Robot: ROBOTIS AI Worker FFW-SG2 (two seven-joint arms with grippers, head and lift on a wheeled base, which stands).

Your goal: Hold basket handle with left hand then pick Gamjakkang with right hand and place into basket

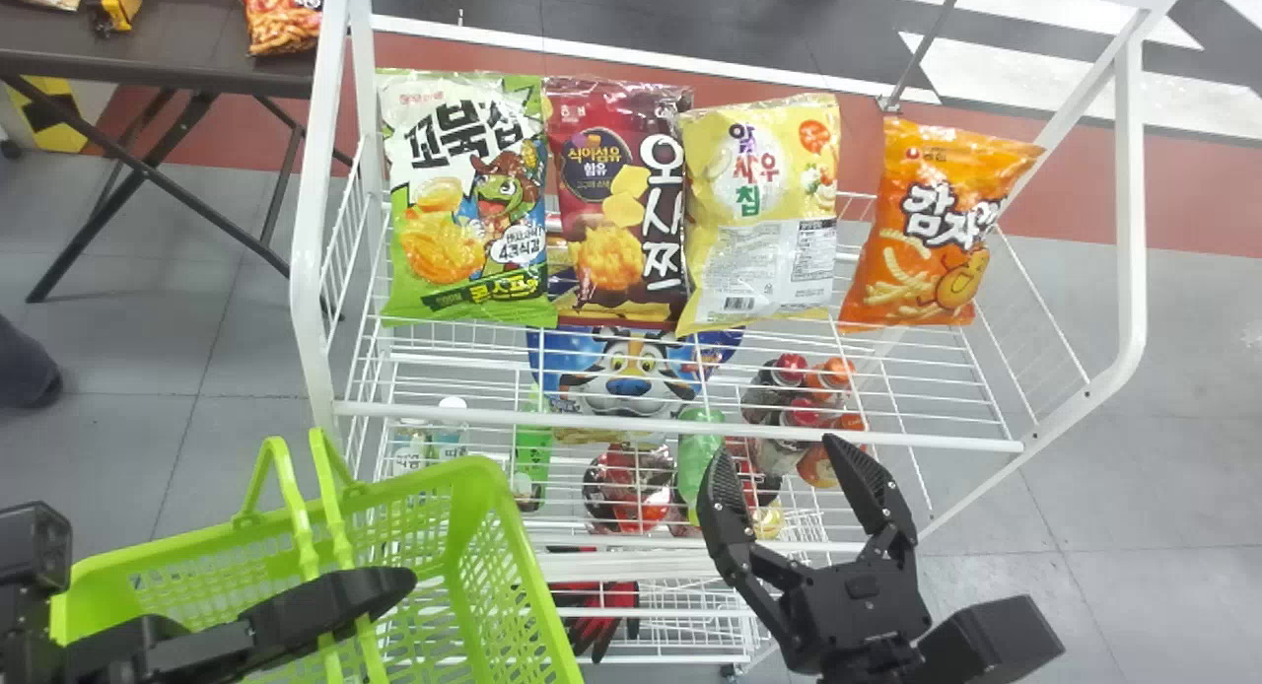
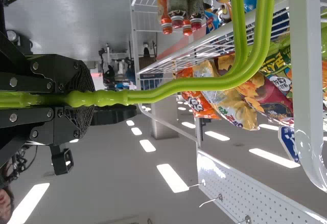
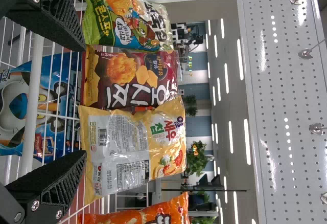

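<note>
Leaning with its top to the right, Gamjakkang (image 1: 927, 236), orange bag, is on the white rack's (image 1: 680, 430) upper shelf, ahead and to the right of the right gripper (image 1: 777, 452), well apart from it. Right fingers spread apart, pointing at the rack. Right wrist view: part of the orange bag is beyond the fingers, off to one side of their gap. Next to Gamjakkang, on its left, yellow bag (image 1: 759, 231), ahead of the right fingers. Further left, dark red bag (image 1: 621, 201), touching the yellow one, then green bag (image 1: 468, 201) at the row's left end, ahead of the left fingers. Lower in the rack: blue bag (image 1: 626, 374) ahead and left of the right fingers, capped bottles (image 1: 789, 398) just past their tips in the head view. Left gripper (image 1: 370, 590): fingers closed around the basket handle (image 2: 204, 84), grip section between the pads, handle running on past the tips. Green basket (image 1: 488, 477) is below the left fingers, left of the right ones. Dark desk (image 1: 177, 45) well beyond the left fingers, past the basket, snack packs (image 1: 281, 16) on it.
</note>
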